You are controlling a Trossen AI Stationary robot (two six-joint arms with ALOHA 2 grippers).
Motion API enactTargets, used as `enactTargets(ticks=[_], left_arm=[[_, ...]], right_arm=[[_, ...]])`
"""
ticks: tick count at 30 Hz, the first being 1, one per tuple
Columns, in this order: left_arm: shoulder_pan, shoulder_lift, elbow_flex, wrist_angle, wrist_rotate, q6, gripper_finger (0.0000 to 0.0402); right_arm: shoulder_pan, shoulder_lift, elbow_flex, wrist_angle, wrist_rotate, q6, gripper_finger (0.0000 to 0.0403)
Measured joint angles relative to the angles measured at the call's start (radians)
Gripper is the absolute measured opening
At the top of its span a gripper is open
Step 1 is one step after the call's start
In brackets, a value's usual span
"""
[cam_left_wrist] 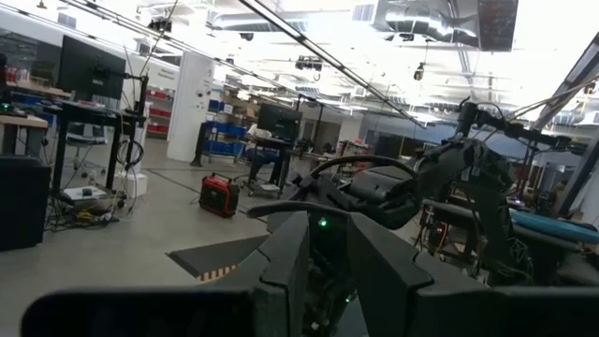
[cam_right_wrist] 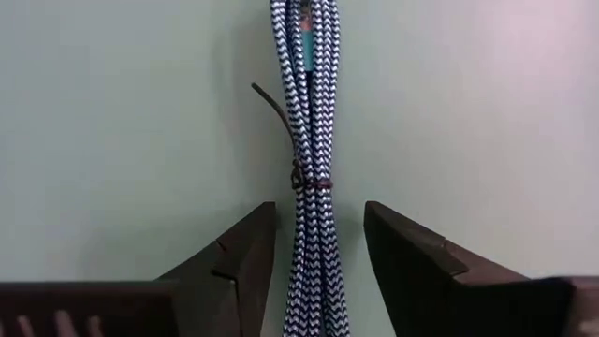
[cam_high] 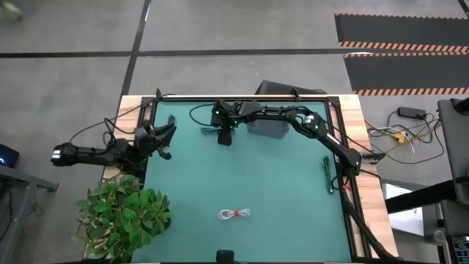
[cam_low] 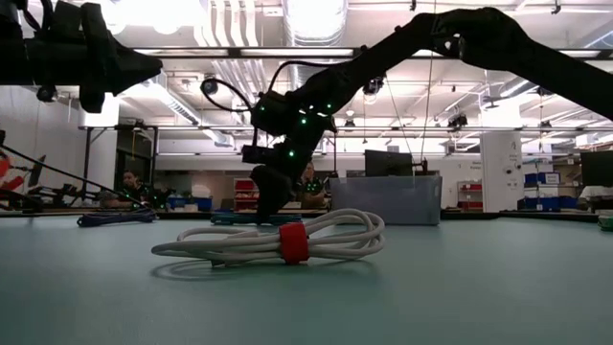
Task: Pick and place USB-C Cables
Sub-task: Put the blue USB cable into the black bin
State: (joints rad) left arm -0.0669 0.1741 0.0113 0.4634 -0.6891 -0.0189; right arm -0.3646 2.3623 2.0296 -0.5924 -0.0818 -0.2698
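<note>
A dark blue and white braided cable bundle (cam_right_wrist: pixel 314 112), tied at its middle with a thin dark tie, lies flat on the green mat near the far edge. My right gripper (cam_right_wrist: pixel 318 243) (cam_high: pixel 224 136) is open just above it, pointing down. One finger stands on each side of the bundle, which runs lengthwise through the gap, and neither touches it. The white cable with a red band (cam_low: pixel 287 241) (cam_high: pixel 234 214) lies near the near edge. The teal-green cable (cam_high: pixel 327 173) lies by the right edge. My left gripper (cam_high: pixel 164 138) waits nearly closed at the left edge.
A grey translucent bin (cam_high: pixel 267 126) (cam_low: pixel 388 199) stands at the far edge, just right of my right gripper. A potted green plant (cam_high: pixel 121 213) sits at the near left corner. A second blue thing (cam_low: pixel 115 218) lies far back on the left of the mat.
</note>
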Motion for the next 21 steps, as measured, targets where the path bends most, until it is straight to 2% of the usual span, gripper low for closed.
enactTargets(ticks=[12,21], left_arm=[[0.000,0.000,0.000,0.000,0.000,0.000,0.0063],[0.000,-0.001,0.001,0.001,0.000,0.000,0.0063]], right_arm=[[0.003,0.000,0.000,-0.002,-0.008,0.024,0.0022],[0.002,-0.005,0.023,-0.041,0.006,0.034,0.0022]])
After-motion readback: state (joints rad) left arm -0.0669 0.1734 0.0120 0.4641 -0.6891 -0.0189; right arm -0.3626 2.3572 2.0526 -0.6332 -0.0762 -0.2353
